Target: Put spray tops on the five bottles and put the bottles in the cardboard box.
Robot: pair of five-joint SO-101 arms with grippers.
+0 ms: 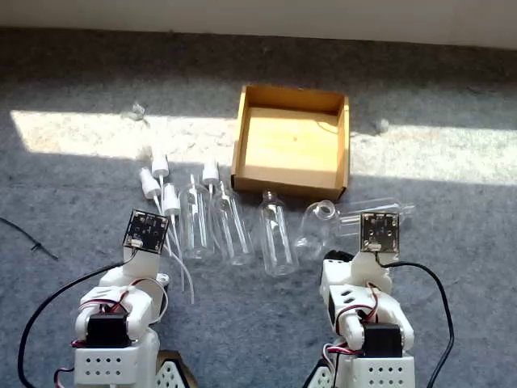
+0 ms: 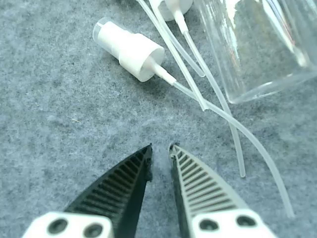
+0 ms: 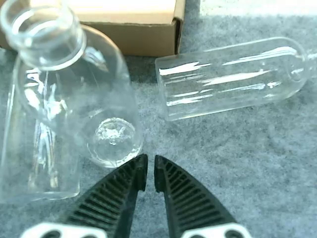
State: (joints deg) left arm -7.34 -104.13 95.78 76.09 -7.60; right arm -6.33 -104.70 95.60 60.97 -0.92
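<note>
"Bottles [image 1: 277,234], the five clear plastic ones: where do they lie?"

"All on the grey felt-covered worktop [image 1: 452,267], between the two arms and the shallow brown cardboard box [image 1: 287,182]. Three lie side by side with their necks toward the box. A fourth stands upright ahead of the right gripper [image 3: 150,158], and the last lies crosswise near the box's corner. None carries a top, and the box holds nothing."

"And the white plastic spray tops [image 2: 131,47] with their thin clear tubes?"

"Loose in a cluster beside the leftmost bottle, in front of the left arm. One lies just ahead of the left gripper [image 2: 160,148], and its tube crosses two others."

"The jaws?"

"Both pairs are closed on nothing, with only a slit between the tips. The right pair sits just short of that fourth bottle's base."

"So which step is this?"

"The very first, I judge, since nothing is capped or boxed. Next, the left jaws should part and close over the nearest top's collar, not its tube. The right arm should take a bottle by the body so its neck faces the other arm. Threading the limp tube into that narrow neck will need close alignment."
</note>
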